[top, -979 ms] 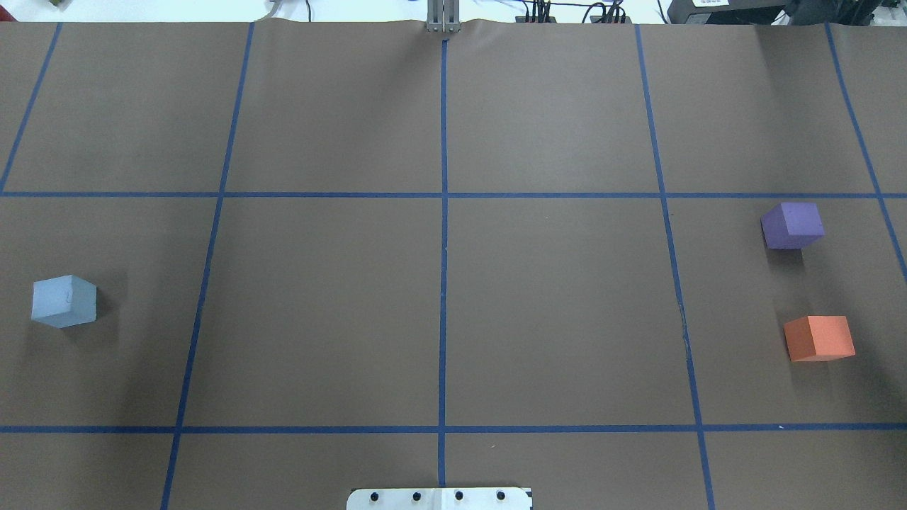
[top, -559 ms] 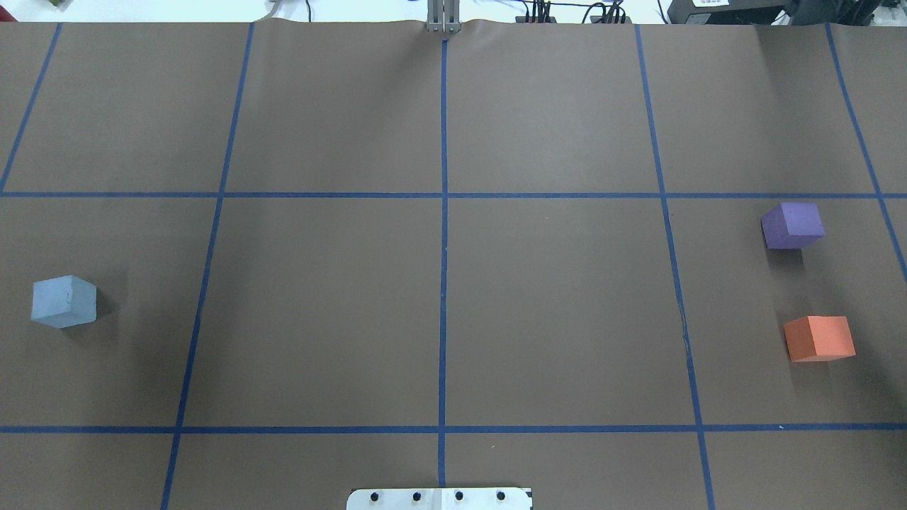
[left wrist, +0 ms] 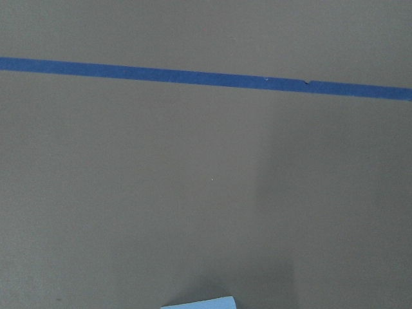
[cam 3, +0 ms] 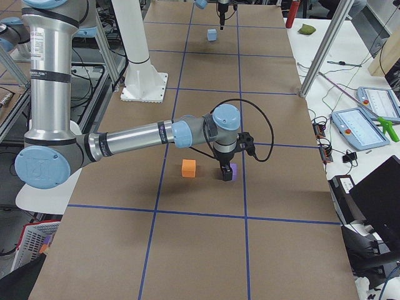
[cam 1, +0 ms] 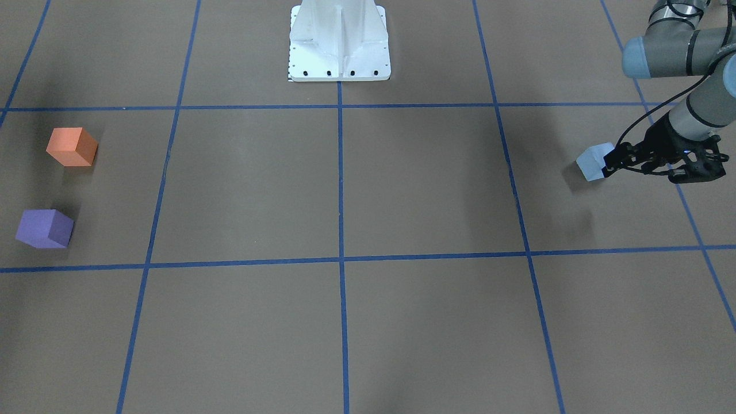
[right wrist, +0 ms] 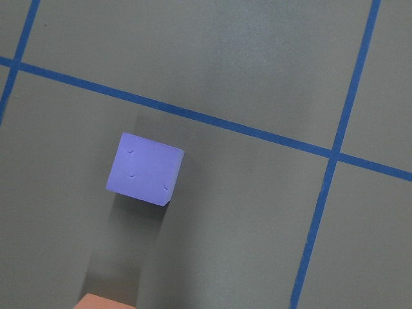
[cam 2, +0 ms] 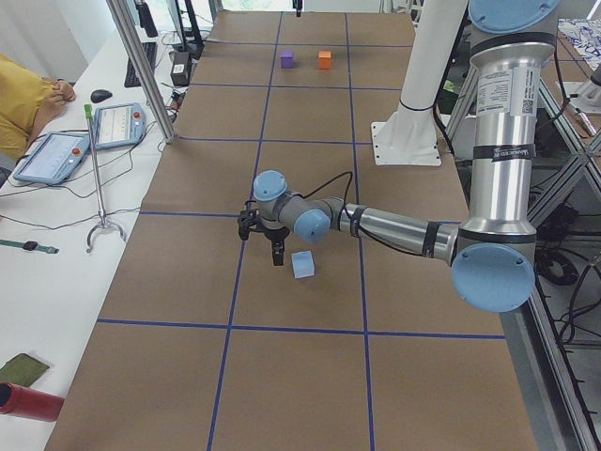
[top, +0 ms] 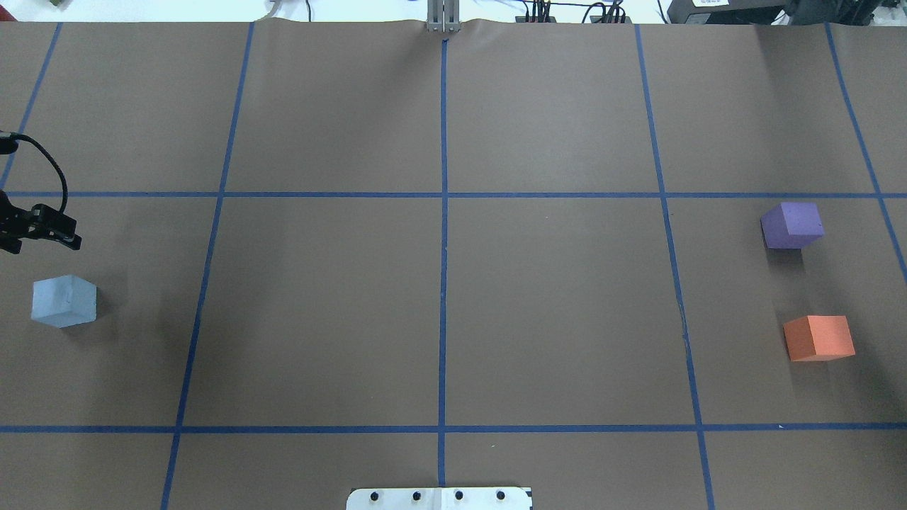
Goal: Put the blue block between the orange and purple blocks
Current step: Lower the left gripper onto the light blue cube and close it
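Note:
The light blue block (top: pixel 64 301) sits at the table's left end; it also shows in the front view (cam 1: pixel 592 164) and at the bottom edge of the left wrist view (left wrist: pixel 199 304). My left gripper (cam 1: pixel 644 167) hovers open and empty just beside it, partly cut off in the overhead view (top: pixel 39 241). The purple block (top: pixel 792 224) and the orange block (top: pixel 818 338) sit at the right end with a gap between them. My right gripper (cam 3: pixel 224 175) hangs close over the purple block (right wrist: pixel 145 168); I cannot tell whether it is open or shut.
The white robot base plate (cam 1: pixel 339 52) stands at the table's middle near edge. Blue tape lines divide the brown table cover (top: pixel 553 304). A side bench with tablets (cam 2: pixel 56 155) and a thin stand (cam 2: pixel 101 225) runs along the far side.
My left gripper has come into the overhead view at the left edge, near the blue block. No block has moved.

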